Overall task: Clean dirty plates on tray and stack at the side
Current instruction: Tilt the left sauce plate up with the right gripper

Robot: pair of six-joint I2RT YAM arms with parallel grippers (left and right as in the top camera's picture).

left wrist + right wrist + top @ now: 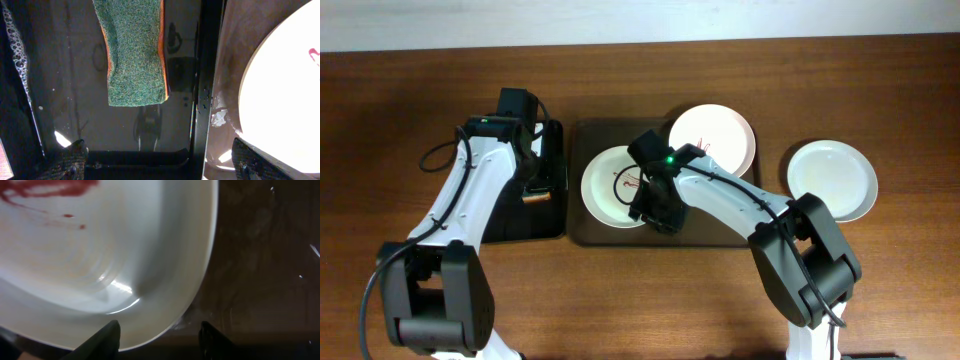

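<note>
Overhead, hidden under right gripper (655, 208): 4 o'clock rim of smeared plate (600, 185). Left wrist, cropped at 12 o'clock: green sponge (135, 50). Right wrist, cropped at 6 o'clock: fingertips (106, 340), contact with plate unclear.

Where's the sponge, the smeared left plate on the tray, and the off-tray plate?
sponge (136, 50): left wrist view, green top face.
smeared left plate (601, 189): overhead view, bare left side.
off-tray plate (832, 180): overhead view, centre.

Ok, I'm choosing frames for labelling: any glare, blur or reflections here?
Overhead: sharp, evenly lit, the rightmost plate nearly blown out. Left wrist: the glossy black tray shows reflections. Right wrist: the smeared plate is close and soft, with a bright glint.
</note>
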